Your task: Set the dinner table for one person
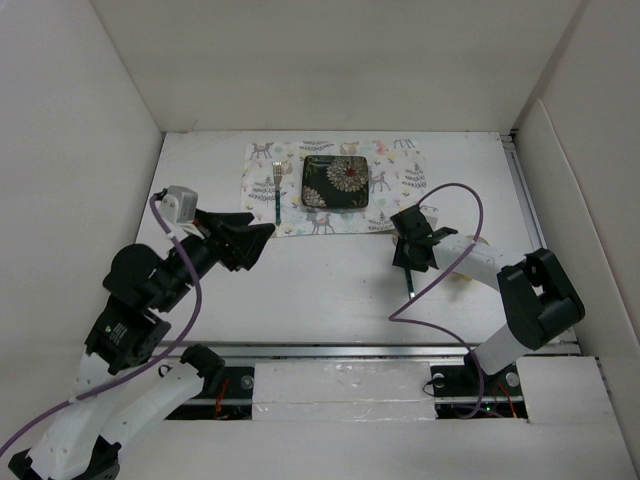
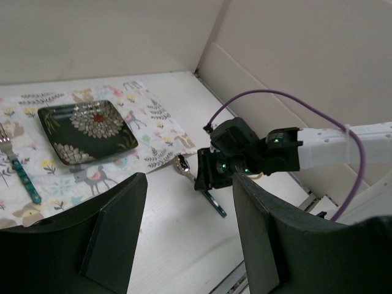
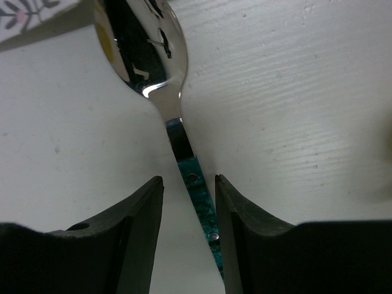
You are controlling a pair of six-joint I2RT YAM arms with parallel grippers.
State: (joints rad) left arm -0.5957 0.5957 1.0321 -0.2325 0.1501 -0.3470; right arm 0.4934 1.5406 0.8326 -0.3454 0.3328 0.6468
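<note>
The white dinner table [image 1: 330,295] carries a pastel animal-print placemat [image 1: 290,215] at the back. On the placemat lie a dark flowered square plate [image 1: 335,182] and, to its left, a green-handled fork [image 1: 276,190]. A green-handled spoon [image 3: 141,49] lies on the bare table just off the placemat's near right corner. My right gripper [image 3: 188,180] is low over the spoon and open, its jaws either side of the handle [image 3: 197,184]. My left gripper [image 2: 190,184] is open and empty above the table, near the placemat's front left.
White walls close in the table at the back and both sides. A metal rail [image 1: 330,350] runs along the near edge. The purple cable [image 1: 470,215] loops over my right arm. The plate [image 2: 86,130] and fork [image 2: 21,168] also show in the left wrist view.
</note>
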